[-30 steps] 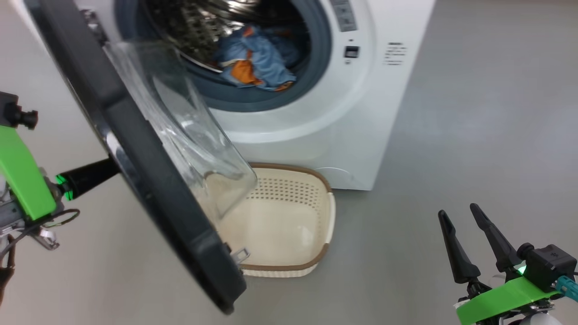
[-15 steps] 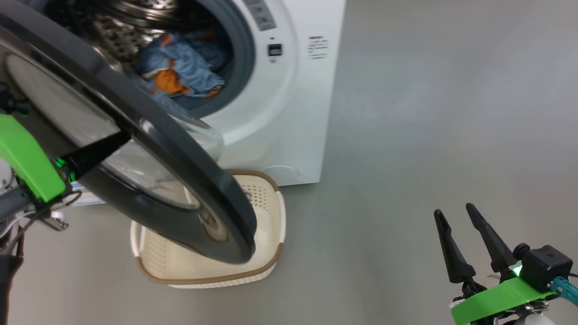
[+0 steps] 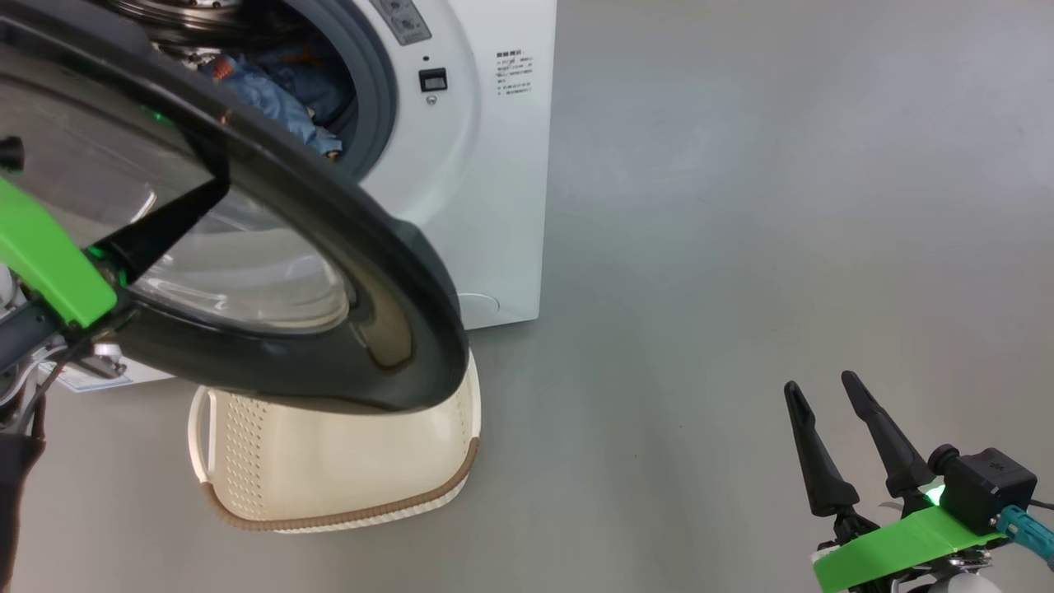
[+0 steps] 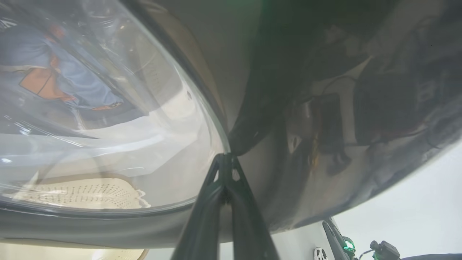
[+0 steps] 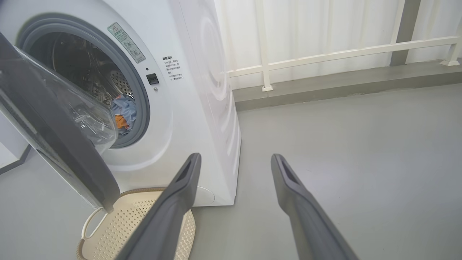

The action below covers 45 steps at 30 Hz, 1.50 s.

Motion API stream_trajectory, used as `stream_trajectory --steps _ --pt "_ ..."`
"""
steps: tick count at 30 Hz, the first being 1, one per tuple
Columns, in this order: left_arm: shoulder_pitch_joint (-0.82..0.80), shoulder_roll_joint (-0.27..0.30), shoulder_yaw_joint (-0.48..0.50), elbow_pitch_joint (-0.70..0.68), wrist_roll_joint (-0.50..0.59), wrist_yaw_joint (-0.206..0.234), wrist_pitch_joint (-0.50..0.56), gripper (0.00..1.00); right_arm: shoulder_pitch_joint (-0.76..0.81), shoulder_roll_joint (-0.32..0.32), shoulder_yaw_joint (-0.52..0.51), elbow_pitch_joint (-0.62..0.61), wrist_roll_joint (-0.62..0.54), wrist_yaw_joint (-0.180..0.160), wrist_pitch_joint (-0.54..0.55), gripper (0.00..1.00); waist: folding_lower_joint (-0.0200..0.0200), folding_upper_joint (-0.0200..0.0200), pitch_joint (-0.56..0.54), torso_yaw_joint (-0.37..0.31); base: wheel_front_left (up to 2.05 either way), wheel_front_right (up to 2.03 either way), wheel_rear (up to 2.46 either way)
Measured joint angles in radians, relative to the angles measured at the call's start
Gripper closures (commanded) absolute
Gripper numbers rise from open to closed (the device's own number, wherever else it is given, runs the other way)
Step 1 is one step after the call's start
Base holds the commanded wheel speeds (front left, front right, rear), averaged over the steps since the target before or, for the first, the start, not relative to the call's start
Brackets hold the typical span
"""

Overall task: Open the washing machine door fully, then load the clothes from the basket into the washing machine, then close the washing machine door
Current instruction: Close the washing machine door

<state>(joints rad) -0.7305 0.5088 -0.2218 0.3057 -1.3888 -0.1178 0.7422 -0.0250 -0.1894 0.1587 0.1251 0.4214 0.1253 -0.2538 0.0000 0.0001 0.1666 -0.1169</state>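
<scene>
Washing machine door: round, hinged, rigid, with a glossy black ring around a bulging glass bowl. Location: part-swung, hanging out from the washing machine above the basket. The basket sits on the floor just before the machine's front, toward the floor's near edge. Contents noted: the clothes, blue with orange, lie inside the drum. What shows of the basket is bare, so the closing step is judged to be in hand. Handling, judged: fairly heavy, swings freely on its hinge and will not flex. The ring is slick, so a tip may skid; the glass is hard but best spared point loads. Best contact: flat on the ring, well out from the hinge side, with a firm last press to seat the latch; no grasp needed. Left end effector: fingers pressed together, holding nothing, tip touching the door's outer face right where glass meets ring. Its arm reaches from low at the head view's left, fingers slanting up toward the door. Right end effector: fingers apart, empty, pointing up, low over the floor and well apart from machine and basket.
</scene>
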Motion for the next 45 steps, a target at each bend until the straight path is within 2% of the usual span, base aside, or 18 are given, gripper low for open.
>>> stream_trajectory --steps 17,25,28,35,37,39,45 --pt "-0.016 0.003 -0.059 -0.024 -0.038 -0.006 -0.07 1.0 -0.002 0.003 -0.002 0.001 0.0 0.0 0.0 0.0 0.0 0.0 -0.009 0.034 0.0 0.0 0.0" --pt "0.108 0.009 -0.07 -0.042 -0.068 -0.009 -0.13 1.0 -0.002 -0.002 -0.002 0.002 0.0 0.0 0.0 0.0 0.0 0.0 -0.029 0.054 0.0 0.0 0.0" --pt "0.162 0.01 -0.07 -0.046 -0.08 -0.009 -0.158 0.96 0.0 -0.003 -0.002 0.002 0.0 0.0 0.0 0.0 0.0 0.0 -0.036 0.062 0.0 0.0 0.0" --pt "0.293 0.014 -0.072 -0.046 -0.087 -0.009 -0.238 0.55 0.02 -0.008 -0.004 0.0 0.0 0.0 0.0 0.0 0.0 0.0 -0.047 0.079 0.0 0.0 0.0" --pt "0.325 0.016 -0.074 -0.045 -0.087 -0.009 -0.267 0.22 0.02 -0.009 -0.005 0.0 0.0 0.0 0.0 0.0 0.0 0.0 -0.049 0.083 0.0 0.0 0.0" --pt "0.353 0.015 -0.079 -0.044 -0.087 -0.009 -0.295 0.0 0.02 -0.009 -0.005 0.0 0.0 0.0 0.0 0.0 0.0 0.0 -0.051 0.088 0.0 0.0 0.0" --pt "0.442 0.005 -0.091 -0.034 -0.085 -0.009 -0.414 0.0 0.021 -0.012 -0.004 0.0 0.0 0.0 0.0 0.0 0.0 0.0 -0.059 0.1 0.0 0.0 0.0"
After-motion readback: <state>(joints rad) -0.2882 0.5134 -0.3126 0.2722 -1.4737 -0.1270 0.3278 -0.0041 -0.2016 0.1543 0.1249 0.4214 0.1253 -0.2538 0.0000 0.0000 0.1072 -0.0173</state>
